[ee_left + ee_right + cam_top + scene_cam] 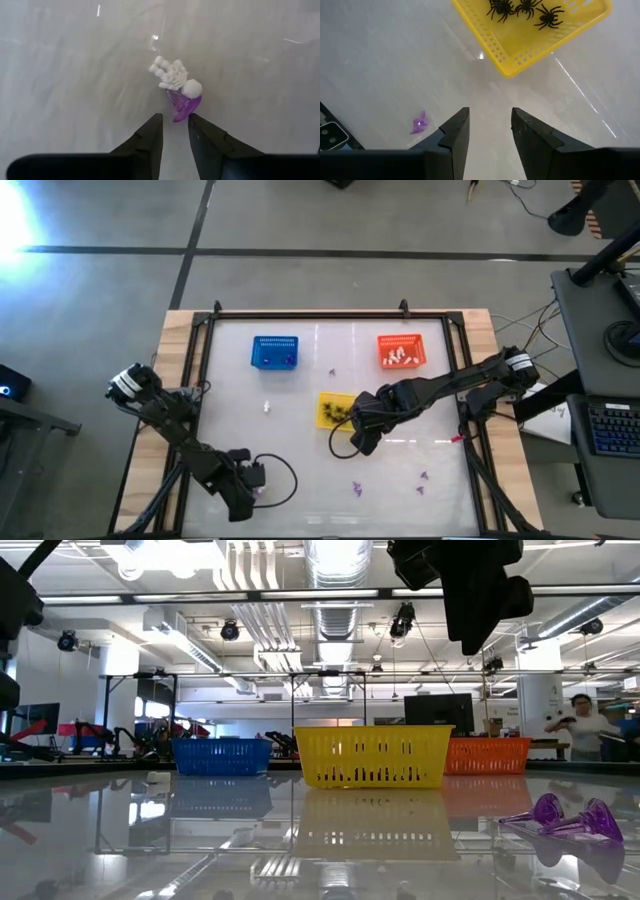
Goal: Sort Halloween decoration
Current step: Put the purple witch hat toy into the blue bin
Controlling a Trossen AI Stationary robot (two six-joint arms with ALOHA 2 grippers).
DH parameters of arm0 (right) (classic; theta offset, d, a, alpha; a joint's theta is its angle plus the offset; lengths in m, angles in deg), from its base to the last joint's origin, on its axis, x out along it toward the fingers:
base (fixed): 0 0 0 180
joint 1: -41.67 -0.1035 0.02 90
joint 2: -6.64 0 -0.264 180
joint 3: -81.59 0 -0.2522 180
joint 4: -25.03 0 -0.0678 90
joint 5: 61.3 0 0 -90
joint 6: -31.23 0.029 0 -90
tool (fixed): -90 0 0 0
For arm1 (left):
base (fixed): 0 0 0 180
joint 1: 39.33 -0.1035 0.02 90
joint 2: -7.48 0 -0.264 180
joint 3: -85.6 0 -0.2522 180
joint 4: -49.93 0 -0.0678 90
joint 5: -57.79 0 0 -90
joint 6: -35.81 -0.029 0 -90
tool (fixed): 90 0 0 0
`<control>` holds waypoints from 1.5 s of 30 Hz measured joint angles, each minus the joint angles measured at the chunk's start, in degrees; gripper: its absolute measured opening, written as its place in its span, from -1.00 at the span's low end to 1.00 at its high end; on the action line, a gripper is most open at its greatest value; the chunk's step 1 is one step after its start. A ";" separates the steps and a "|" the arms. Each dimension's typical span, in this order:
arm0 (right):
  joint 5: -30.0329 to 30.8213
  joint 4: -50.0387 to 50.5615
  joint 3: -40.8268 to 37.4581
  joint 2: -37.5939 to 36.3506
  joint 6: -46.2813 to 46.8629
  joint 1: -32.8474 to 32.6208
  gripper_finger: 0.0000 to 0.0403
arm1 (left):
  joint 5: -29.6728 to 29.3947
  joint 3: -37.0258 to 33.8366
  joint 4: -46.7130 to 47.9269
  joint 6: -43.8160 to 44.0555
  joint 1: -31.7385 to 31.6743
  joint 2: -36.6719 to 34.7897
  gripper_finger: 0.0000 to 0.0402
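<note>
At lower left of the high view, the left gripper (243,492) sits low over the table (300,450), fingers narrowly parted with a slim gap, nothing pinched yet; in its wrist view the tips (175,132) stop just short of a purple trinket (183,106) that touches a white skeleton-hand piece (171,76). Step in hand, by my read: picking the purple one. To do it well, slide forward so the fingers straddle only the purple base, keep clear of the white piece touching it, then close and lift straight up. Right gripper (362,438) hovers centre frame just below the yellow basket (325,418), fingers spread, empty; black spiders (522,10) lie inside that basket. Blue basket (274,352) sits upper left of centre, orange basket (401,351) upper right holding white pieces (400,357). More purple trinkets (421,478) are scattered lower right, one white bit (268,407) left of centre.
</note>
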 joint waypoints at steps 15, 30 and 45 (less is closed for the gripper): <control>0.02 0.00 0.00 0.00 -0.22 0.00 -0.32 | -0.84 0.07 -6.38 -3.26 -0.07 0.07 -0.98; 0.02 0.04 -0.07 0.00 -1.23 0.00 -0.32 | 1.05 3.74 1.69 -2.57 -0.04 -0.88 -1.00; 1.03 0.02 -0.09 0.00 -1.73 0.00 -0.32 | -8.51 8.61 22.59 -6.94 -3.98 -9.73 -1.00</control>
